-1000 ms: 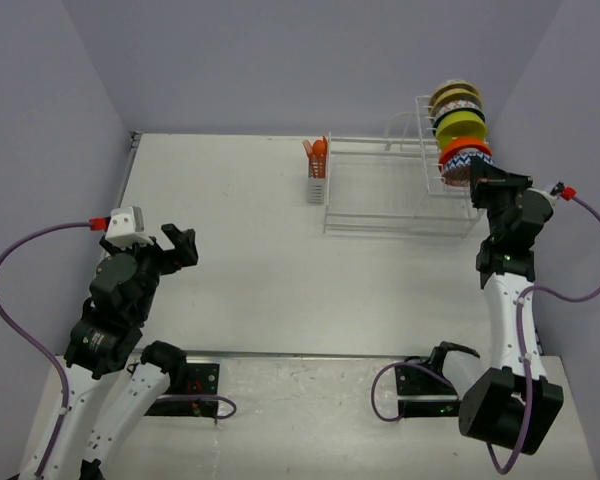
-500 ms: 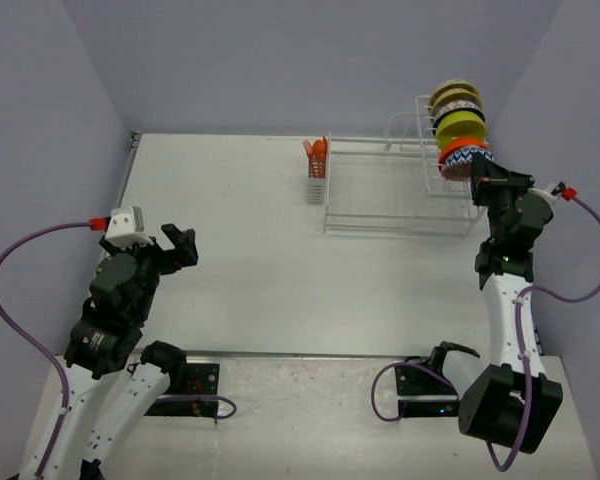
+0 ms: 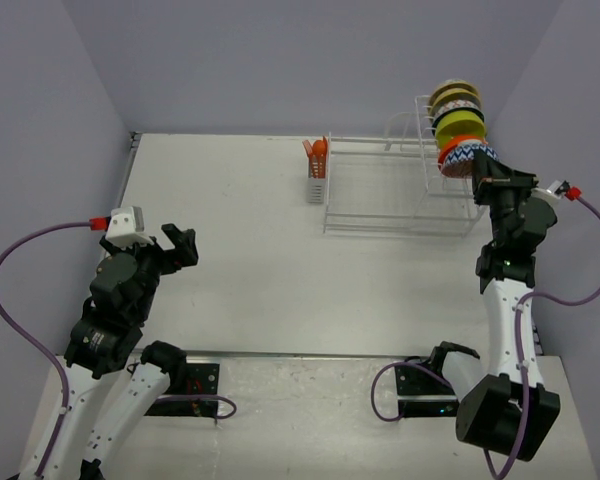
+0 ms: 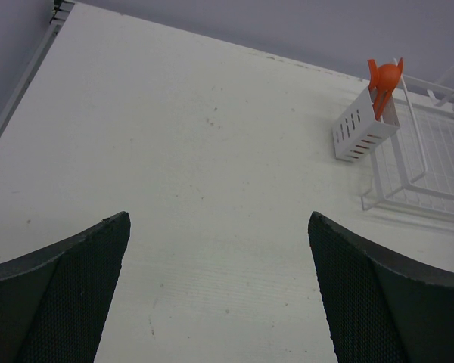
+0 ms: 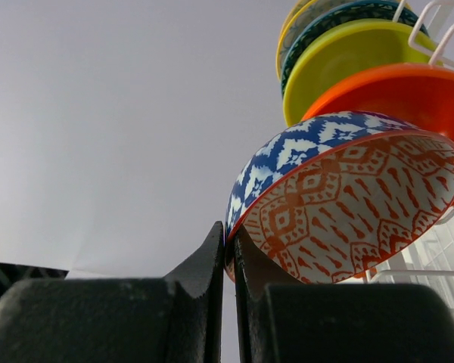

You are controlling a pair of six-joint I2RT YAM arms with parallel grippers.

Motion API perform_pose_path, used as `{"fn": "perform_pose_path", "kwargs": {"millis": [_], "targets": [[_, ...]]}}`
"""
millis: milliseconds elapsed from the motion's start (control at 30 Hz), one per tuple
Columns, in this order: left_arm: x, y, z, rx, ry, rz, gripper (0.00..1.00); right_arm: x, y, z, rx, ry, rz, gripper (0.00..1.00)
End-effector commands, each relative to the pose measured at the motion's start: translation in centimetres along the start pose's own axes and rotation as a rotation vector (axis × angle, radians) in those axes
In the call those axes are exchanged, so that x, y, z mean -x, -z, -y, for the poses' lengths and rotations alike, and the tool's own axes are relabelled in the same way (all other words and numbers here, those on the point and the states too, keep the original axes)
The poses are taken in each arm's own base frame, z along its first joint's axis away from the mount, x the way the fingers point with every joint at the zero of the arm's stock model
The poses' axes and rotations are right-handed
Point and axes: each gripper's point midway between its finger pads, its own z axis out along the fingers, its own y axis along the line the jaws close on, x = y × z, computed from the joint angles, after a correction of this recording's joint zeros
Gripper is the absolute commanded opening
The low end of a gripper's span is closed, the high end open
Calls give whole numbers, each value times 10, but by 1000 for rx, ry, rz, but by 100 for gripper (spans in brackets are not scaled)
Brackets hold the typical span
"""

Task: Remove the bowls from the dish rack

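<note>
Gripping blue bowl (image 5: 340, 204) rim, right claw (image 5: 228, 236); rear bowls (image 5: 344, 53) half-hidden

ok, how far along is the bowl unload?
Done: nothing, no bowl is out on the table. In hand: the right gripper pinches the rim of the front blue patterned bowl in the dish rack. To do: that one plus the other bowls behind it. The left gripper is open, idle.

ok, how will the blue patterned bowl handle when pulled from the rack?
Likely rigid and smooth, so slippery: the right claw pinches only the thin rim of the blue patterned bowl. It may pivot in that grip. It could snag the dish rack wires beside it.
</note>
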Motion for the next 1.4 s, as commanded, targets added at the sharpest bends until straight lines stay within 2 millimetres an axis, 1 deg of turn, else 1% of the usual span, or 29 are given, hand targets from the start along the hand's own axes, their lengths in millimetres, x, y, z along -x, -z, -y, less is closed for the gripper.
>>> {"fn": "perform_pose_path", "kwargs": {"millis": [0,233,300,400,433,567,600,633,667,733,767,800,833,867,900,933,967,1000,1033,1067,1100,1133,1167,1200,1233,1267,1300,1333,1367], "targets": [[7,-3,6,-26,-4,25,100,-5,16,-71,228,4,-30,0],[6,-4,6,-23,-5,21,100,-13,24,-87,265,5,-75,0],[7,-3,6,-23,-5,23,100,-13,27,-91,272,19,-71,0],[6,-4,6,-23,-5,21,100,-13,29,-90,262,28,-65,0],[6,-4,6,-23,-5,23,100,-15,32,-94,278,32,-74,0],[7,-4,5,-21,-4,25,100,-36,42,-102,303,65,-170,0],[8,-4,4,-17,-2,27,100,-48,47,-103,308,89,-217,0],[8,-4,4,-14,-2,28,100,-52,48,-100,293,98,-231,0],[8,-4,3,-12,-2,27,100,-56,56,-104,307,112,-237,0],[8,-4,2,-8,-1,30,100,-64,63,-102,301,138,-255,0],[8,-4,2,-8,-1,30,100,-68,66,-103,306,146,-264,0],[8,-4,2,-8,-1,30,100,-73,74,-110,327,160,-279,0],[9,-4,2,-5,-1,31,100,-87,78,-109,324,185,-324,0],[9,-4,1,0,-1,29,100,-95,81,-111,327,203,-348,0],[10,-4,0,5,0,32,100,-104,84,-122,349,230,-375,0],[10,-4,-2,16,1,34,100,-131,90,-118,350,286,-456,0],[12,-4,-6,30,3,40,100,-145,91,-120,349,321,-494,0],[14,-3,-9,48,7,48,100,-175,95,-130,392,404,-578,0],[14,-3,-13,66,14,51,100,-193,94,-117,341,456,-640,0],[17,-1,-17,87,20,62,100,-205,87,-115,320,509,-648,0],[20,0,-23,113,30,74,100,-226,98,-137,392,601,-703,0],[21,3,-32,163,45,86,100,-257,85,-95,265,681,-806,0],[25,5,-39,204,57,99,100,-269,77,-88,225,752,-809,0],[24,10,-54,283,63,105,100,-289,86,-114,306,844,-838,0],[26,14,-60,322,91,115,100,-321,78,-59,165,962,-953,0],[28,22,-73,398,100,130,100,-336,76,-88,237,1053,-940,0],[30,26,-79,429,115,143,100,-351,72,-77,202,1130,-967,0],[33,31,-83,455,144,162,100,-382,71,-3,39,1279,-1120,0],[33,40,-93,508,151,177,100,-394,63,-33,107,1360,-1056,0]]}}
